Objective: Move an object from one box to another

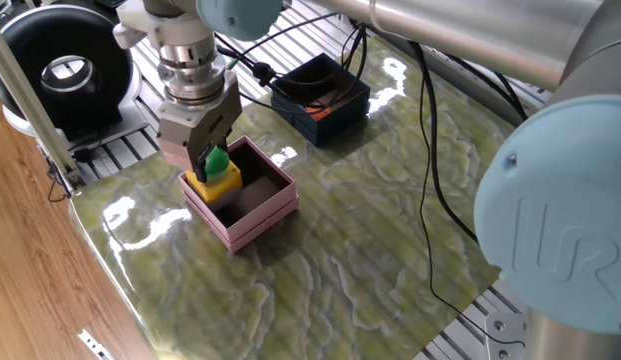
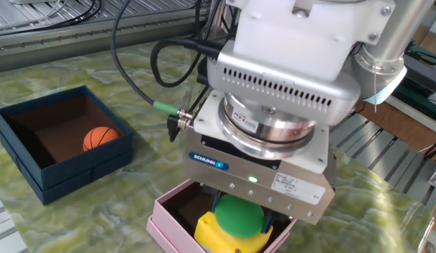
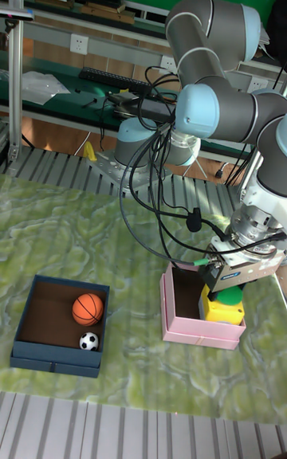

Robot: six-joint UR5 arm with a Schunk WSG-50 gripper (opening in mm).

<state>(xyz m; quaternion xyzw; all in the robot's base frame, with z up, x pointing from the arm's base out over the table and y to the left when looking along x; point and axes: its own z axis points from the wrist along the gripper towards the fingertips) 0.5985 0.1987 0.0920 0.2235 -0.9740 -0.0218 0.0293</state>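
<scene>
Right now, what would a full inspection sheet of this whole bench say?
Surface: green marbled tabletop, glossy.
Job's things: yellow block with green cap low in the pink box; navy box holds an orange ball and a small soccer ball.
Clutter: nothing seen.
Grippers: gripper closed on the block.
Cables: black cables trail across the table.
Surroundings: black round device, shelves behind.

Button block (image 3: 222,306) inside one box (image 3: 202,314); two balls (image 3: 88,308) in the other (image 3: 57,340).
</scene>
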